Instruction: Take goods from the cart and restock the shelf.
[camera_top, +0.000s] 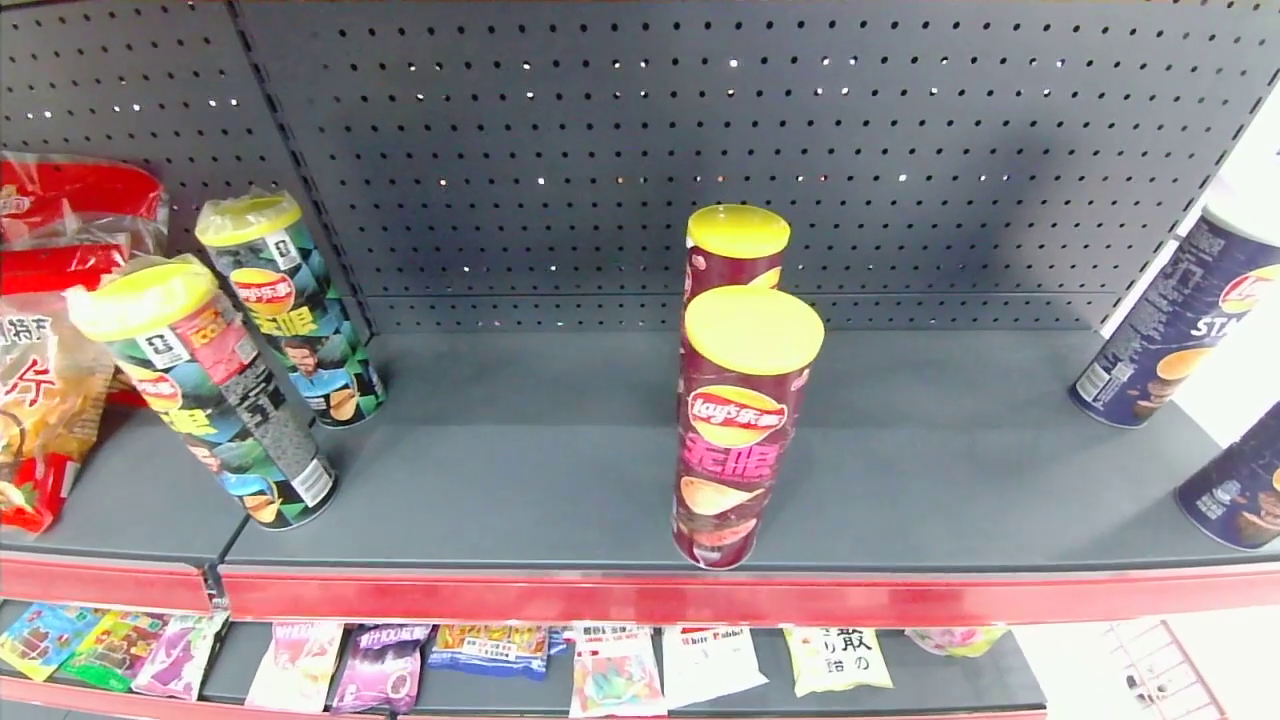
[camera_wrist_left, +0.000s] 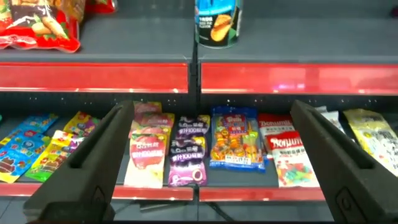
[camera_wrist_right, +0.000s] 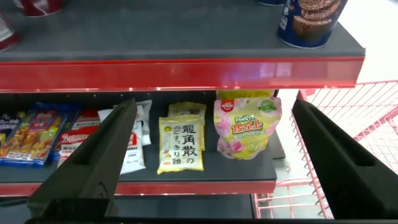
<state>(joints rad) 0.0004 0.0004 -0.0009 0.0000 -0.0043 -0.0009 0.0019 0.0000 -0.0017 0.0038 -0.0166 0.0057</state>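
A grey shelf (camera_top: 560, 470) with a red front edge is viewed from above. Two maroon chip cans (camera_top: 742, 430) with yellow lids are stood upright near its middle, one directly behind the other. Two teal cans (camera_top: 215, 390) are set towards the left and navy cans (camera_top: 1165, 330) at the far right. Snack packets (camera_top: 610, 665) are laid along the lower shelf (camera_top: 960, 675). The left gripper (camera_wrist_left: 210, 124) and right gripper (camera_wrist_right: 214, 118) are held wide apart with nothing between their fingers, facing that lower shelf. A pink wire cart (camera_wrist_right: 354, 106) is seen beyond the right gripper.

Rear maroon can (camera_top: 737, 245) part-hidden by front can (camera_top: 745, 420), navy cans (camera_top: 1165, 330) cut off rt
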